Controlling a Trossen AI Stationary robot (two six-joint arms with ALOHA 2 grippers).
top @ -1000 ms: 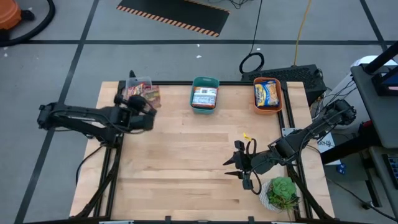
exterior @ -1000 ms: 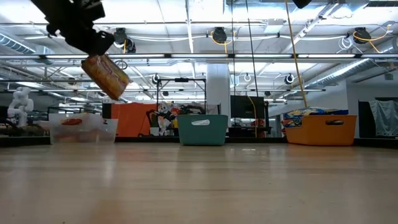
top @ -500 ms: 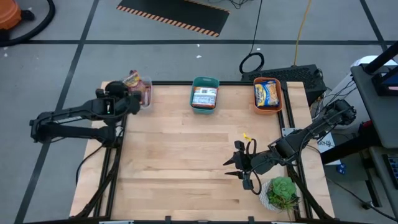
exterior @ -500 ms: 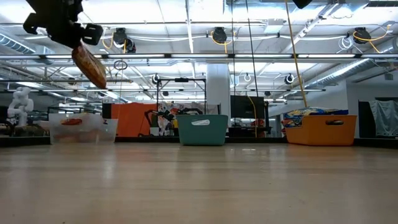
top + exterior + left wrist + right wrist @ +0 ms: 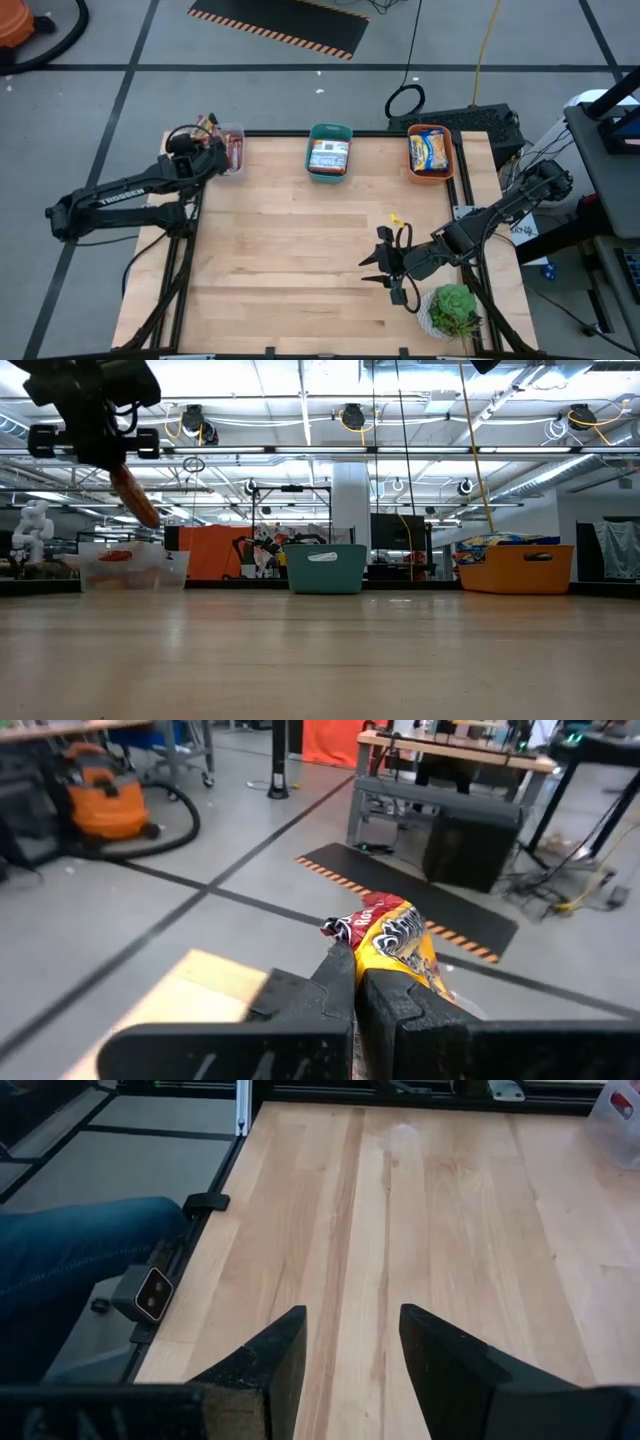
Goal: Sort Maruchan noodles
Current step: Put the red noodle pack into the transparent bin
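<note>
- We see one noodle packet (image 5: 398,942), red and yellow wrapper, pinched between the fingers of the left gripper (image 5: 356,982) — jaws closed tight on its lower edge.
- In the low view the same packet (image 5: 134,498) hangs tilted below the left gripper (image 5: 92,440), up in the air over the clear bin (image 5: 133,567).
- From above, the left gripper (image 5: 205,150) sits at the table's far left corner, right at the clear bin (image 5: 232,147), which has reddish packets inside.
- Teal bin (image 5: 329,152) at the middle of the far edge holds a blue-white packet (image 5: 328,156); orange bin (image 5: 430,152) further right holds a blue-yellow packet (image 5: 428,150).
- Right gripper (image 5: 374,268) stays high over the near right part of the wooden table (image 5: 290,260) — jaws apart, nothing between them; we see its two fingers (image 5: 272,1360) spread over bare wood.
- Green potted plant (image 5: 454,308) stands at the near right corner, just beside the right arm.
- Small yellow tag is on the right gripper's cable.
- A leg in blue jeans (image 5: 70,1240) shows beside the table edge in the right wrist view.
</note>
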